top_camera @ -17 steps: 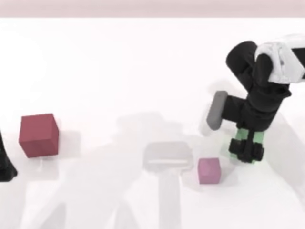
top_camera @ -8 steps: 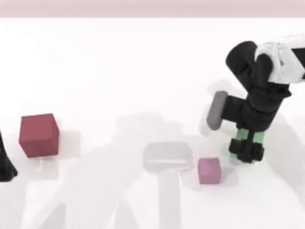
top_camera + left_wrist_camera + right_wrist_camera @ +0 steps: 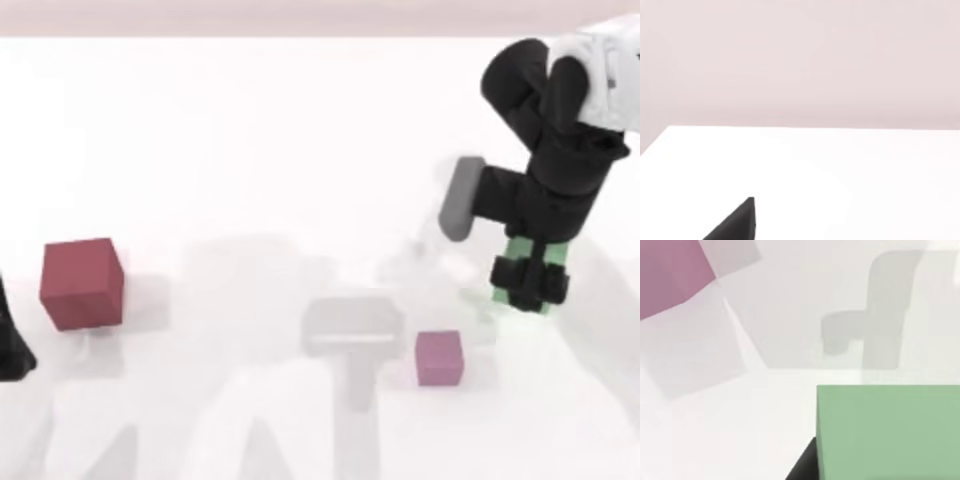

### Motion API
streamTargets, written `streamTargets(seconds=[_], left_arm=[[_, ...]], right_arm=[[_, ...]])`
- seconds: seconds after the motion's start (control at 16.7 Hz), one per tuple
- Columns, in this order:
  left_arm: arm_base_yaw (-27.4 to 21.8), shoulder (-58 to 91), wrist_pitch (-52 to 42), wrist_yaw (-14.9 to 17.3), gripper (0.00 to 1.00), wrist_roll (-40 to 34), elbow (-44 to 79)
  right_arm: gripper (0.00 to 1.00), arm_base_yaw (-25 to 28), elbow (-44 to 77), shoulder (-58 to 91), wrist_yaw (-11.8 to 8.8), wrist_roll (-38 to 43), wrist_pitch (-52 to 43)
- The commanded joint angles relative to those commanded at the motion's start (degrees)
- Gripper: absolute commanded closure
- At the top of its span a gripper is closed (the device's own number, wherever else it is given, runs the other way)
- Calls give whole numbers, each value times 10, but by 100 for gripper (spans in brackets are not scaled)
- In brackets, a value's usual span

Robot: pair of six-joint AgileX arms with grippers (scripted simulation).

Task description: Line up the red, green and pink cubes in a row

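Note:
My right gripper (image 3: 530,283) is shut on the light green cube (image 3: 522,250) and holds it above the table at the right. In the right wrist view the green cube (image 3: 890,432) fills the space beside one dark finger (image 3: 805,465). The small pink cube (image 3: 439,357) sits on the table, left of and nearer than the held cube, and it also shows in the right wrist view (image 3: 670,277). The large dark red cube (image 3: 82,283) rests far to the left. My left arm (image 3: 12,350) is parked at the left edge, with one fingertip (image 3: 735,225) showing over bare table.
The white table's far edge (image 3: 320,36) runs along the back. Grey arm shadows (image 3: 350,330) lie on the surface just left of the pink cube.
My right gripper has risen with the green cube and shifted toward the back of the table. The cube has left the surface. The red and pink cubes and the left arm have not moved.

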Motion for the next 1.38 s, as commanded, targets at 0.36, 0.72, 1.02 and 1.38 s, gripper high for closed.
streamTargets(seconds=[0.36,0.72,1.02,1.38], left_arm=[[0,0,0,0,0,0,0],[0,0,0,0,0,0,0],[0,0,0,0,0,0,0],[0,0,0,0,0,0,0]], right_arm=[[100,1,24,-18,0,0,-37],[100,65,64,4,0,10,-59],[100,208,135,35,-1,30,-100],[100,239,154,39,-1,38,-109]])
